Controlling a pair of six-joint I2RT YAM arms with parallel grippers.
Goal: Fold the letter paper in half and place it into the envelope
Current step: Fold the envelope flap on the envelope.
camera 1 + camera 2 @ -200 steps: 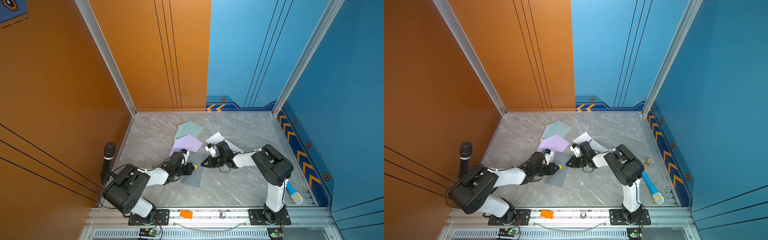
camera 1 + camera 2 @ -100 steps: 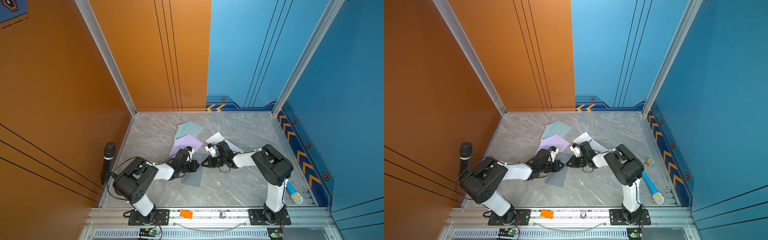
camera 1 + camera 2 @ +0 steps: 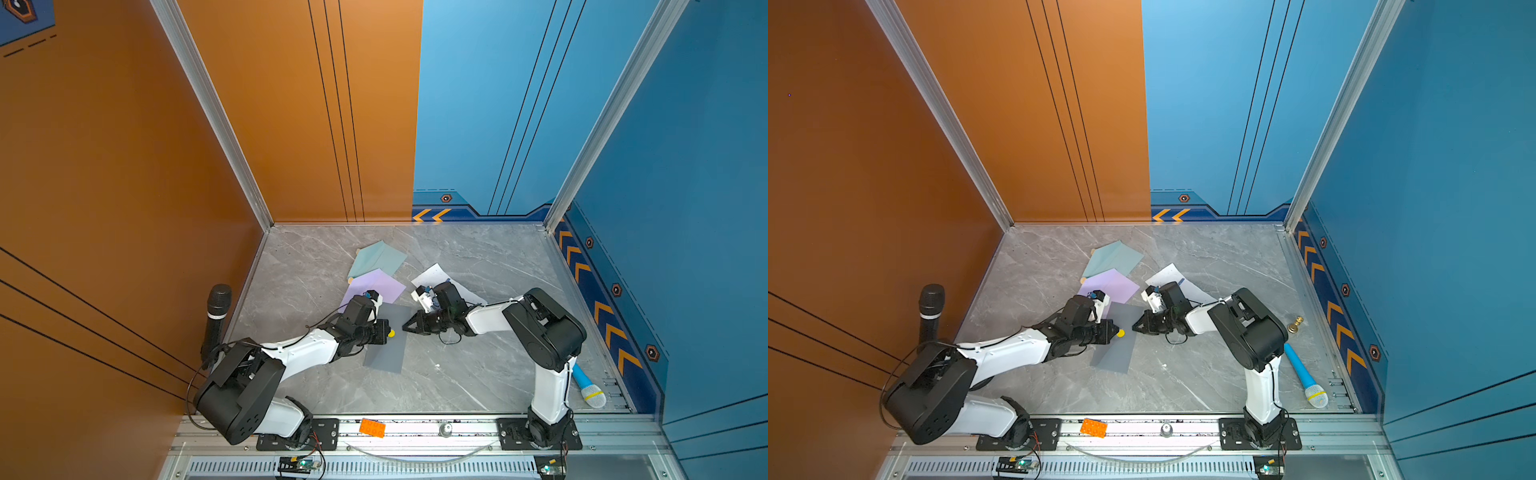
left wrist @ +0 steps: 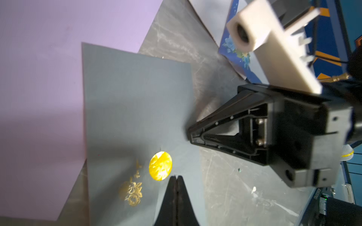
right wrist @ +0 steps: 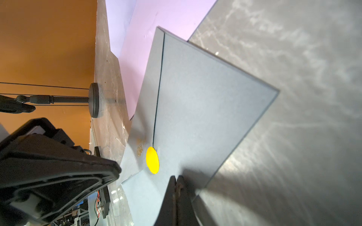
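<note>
both grippers pinched closed and empty at the grey envelope (image 3: 388, 353), mid marble tabletop (image 3: 478, 374).
left gripper (image 3: 385, 331) tips sit over the envelope beside its round gold seal (image 4: 160, 166); right gripper (image 3: 405, 328) tips meet the envelope edge nearest the right arm; contact unclear. envelope: matte, stiff-looking card, flat, flap seam showing, far corner overlapping the lilac envelope, which lies toward the far edge. judged: letter sheet is light, thin, floppy, likely to slide on polished stone; best taken at a free corner, 1 gripper pinning while the other folds. teal envelope (image 3: 376, 257) lies behind the lilac one.
</note>
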